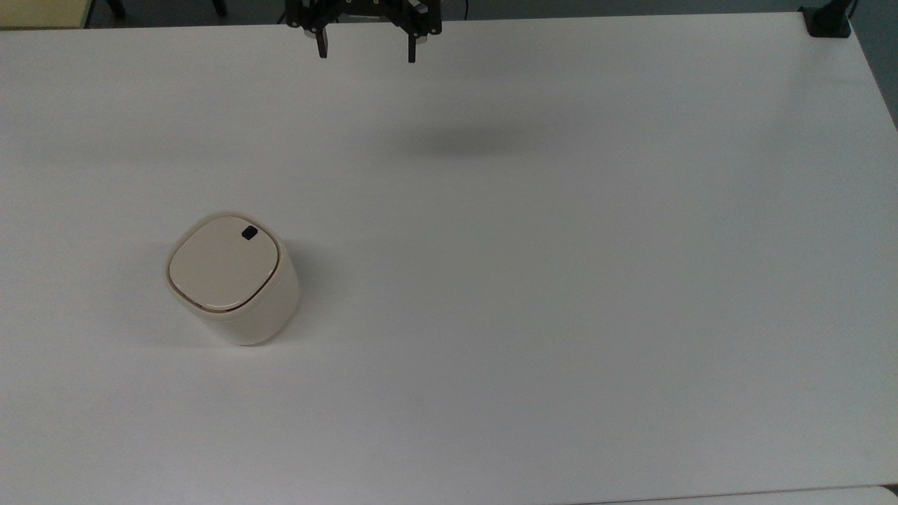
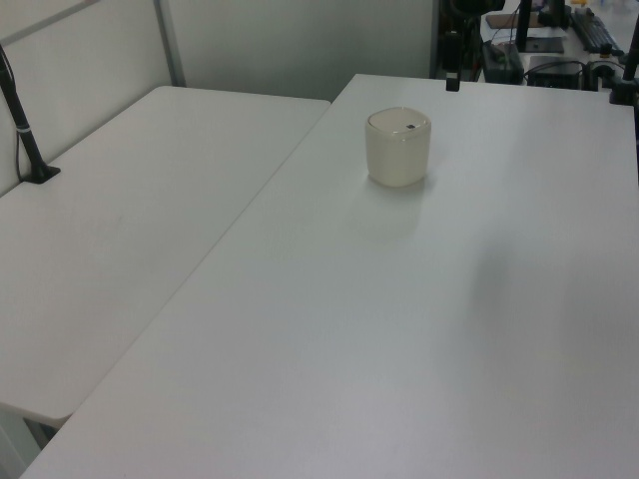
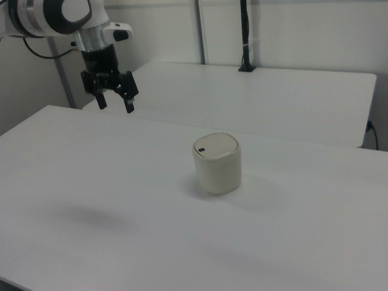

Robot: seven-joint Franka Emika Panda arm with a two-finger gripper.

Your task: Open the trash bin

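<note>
The trash bin [image 1: 233, 279] is a small cream rounded-square tub with a flat lid lying closed and a small black button [image 1: 248, 233] near one corner. It stands on the white table [image 1: 533, 266] at the top view's left, and also appears as the trash bin [image 2: 398, 147] and the trash bin [image 3: 217, 162]. My gripper [image 1: 366, 55] hangs open and empty high above the table's far edge in the top view, well away from the bin. In the right view the gripper [image 3: 116, 103] is up at the left, fingers spread.
A second white table [image 2: 120, 230] stands alongside, with a black clamp post [image 2: 25, 130] on it. A black clamp [image 1: 828, 21] sits at the top view's far right corner. Desks with equipment [image 2: 549, 50] stand beyond the table in the left view.
</note>
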